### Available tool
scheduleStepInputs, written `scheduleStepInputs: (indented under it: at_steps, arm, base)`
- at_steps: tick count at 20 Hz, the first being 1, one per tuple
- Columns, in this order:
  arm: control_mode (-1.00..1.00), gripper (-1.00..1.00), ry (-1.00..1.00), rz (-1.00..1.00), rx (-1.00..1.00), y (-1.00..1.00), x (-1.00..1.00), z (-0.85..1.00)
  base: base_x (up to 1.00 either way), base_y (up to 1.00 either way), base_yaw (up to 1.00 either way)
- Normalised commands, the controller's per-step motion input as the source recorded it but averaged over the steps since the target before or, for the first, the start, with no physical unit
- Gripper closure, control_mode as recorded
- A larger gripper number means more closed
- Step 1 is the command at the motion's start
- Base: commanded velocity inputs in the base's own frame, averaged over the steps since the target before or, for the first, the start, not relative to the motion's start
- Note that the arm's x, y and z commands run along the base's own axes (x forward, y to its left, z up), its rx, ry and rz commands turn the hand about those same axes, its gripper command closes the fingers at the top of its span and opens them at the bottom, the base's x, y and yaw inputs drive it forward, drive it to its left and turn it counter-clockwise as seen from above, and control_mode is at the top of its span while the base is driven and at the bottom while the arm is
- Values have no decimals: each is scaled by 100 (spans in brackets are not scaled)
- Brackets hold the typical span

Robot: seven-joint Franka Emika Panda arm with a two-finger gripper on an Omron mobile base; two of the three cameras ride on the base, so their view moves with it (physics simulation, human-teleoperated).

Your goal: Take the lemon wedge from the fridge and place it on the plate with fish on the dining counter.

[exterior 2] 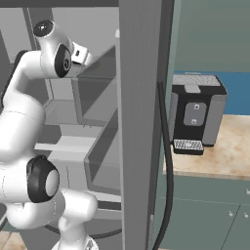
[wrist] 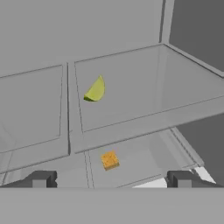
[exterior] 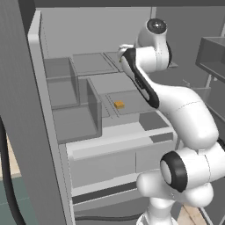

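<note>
Yellow-green lemon wedge (wrist: 96,90) on upper fridge (exterior: 39,132) shelf, untouched | orange piece (wrist: 110,160) (one shelf lower, nearer) | tool (wrist: 112,180) fingers wide apart, holding nothing, short of both

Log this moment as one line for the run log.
gripper open, empty | lemon wedge on fridge shelf | orange piece shelf below
</note>
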Motion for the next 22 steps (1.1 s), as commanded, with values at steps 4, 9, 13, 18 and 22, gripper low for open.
scheduleStepInputs:
  at_steps: [4,9,13,18,22]
  arm:
    - [-100,-100,0,1,0,1,66,-4]
    - [-100,-100,0,1,0,4,61,-17]
    - [-100,-100,0,0,0,0,56,-29]
    - [-100,-100,0,0,0,8,64,-26]
    - [-100,-100,0,0,0,14,54,-19]
  base:
    - [0,0,0]
    - [0,0,0]
    - [0,0,0]
    - [0,0,0]
    - [0,0,0]
